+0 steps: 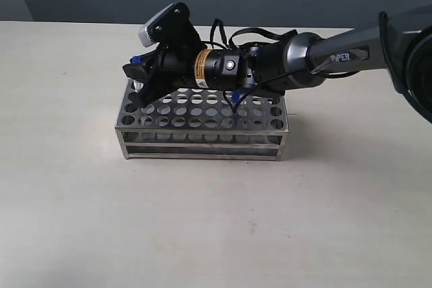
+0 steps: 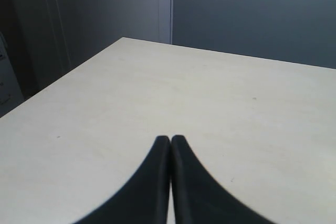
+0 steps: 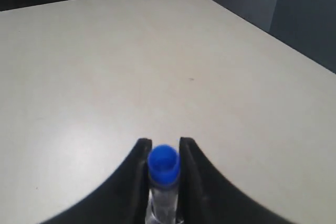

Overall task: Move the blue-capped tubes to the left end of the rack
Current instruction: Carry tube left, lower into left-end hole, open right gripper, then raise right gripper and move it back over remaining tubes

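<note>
The steel rack (image 1: 202, 125) stands mid-table in the exterior view. My right gripper (image 1: 135, 71) reaches across it to its left end, opening around a blue-capped tube (image 3: 164, 165); the blue cap (image 1: 136, 59) pokes out at the fingertips. In the right wrist view the gripper (image 3: 164, 144) has both fingers loosening around the cap and the clear tube below it. Another blue cap (image 1: 235, 97) shows under the arm, near the rack's back middle. Other tubes are hidden by the arm. My left gripper (image 2: 170, 140) is shut on nothing over bare table.
The right arm (image 1: 317, 59) lies low over the rack's back rows and covers much of them. The table's far edge (image 2: 220, 51) meets a dark grey wall. Pale tabletop (image 1: 216, 220) surrounds the rack.
</note>
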`<act>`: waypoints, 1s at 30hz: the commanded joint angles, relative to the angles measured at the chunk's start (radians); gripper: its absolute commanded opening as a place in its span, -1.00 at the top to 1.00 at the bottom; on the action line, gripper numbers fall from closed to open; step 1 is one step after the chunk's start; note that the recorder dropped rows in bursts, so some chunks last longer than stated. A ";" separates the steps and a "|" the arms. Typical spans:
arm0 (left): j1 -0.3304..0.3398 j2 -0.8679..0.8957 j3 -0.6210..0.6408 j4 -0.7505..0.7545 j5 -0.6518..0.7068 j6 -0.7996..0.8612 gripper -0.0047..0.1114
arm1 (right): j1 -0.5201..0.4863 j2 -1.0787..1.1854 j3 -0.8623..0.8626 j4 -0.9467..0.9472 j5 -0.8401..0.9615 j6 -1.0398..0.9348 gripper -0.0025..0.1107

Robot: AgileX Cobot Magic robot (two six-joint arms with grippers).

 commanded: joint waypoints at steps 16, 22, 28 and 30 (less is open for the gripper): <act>0.001 -0.004 -0.001 -0.001 0.002 -0.002 0.90 | -0.096 -0.613 0.351 -0.134 0.371 0.145 0.22; 0.001 -0.004 -0.001 -0.001 0.002 -0.002 0.90 | -0.147 -0.686 0.600 -0.051 0.213 0.112 0.22; 0.001 -0.004 -0.001 -0.001 0.002 -0.002 0.90 | -0.147 -0.584 0.607 -0.003 0.192 0.091 0.22; 0.001 -0.004 -0.001 -0.001 0.002 -0.002 0.90 | -0.147 -0.558 0.607 0.019 0.192 0.064 0.22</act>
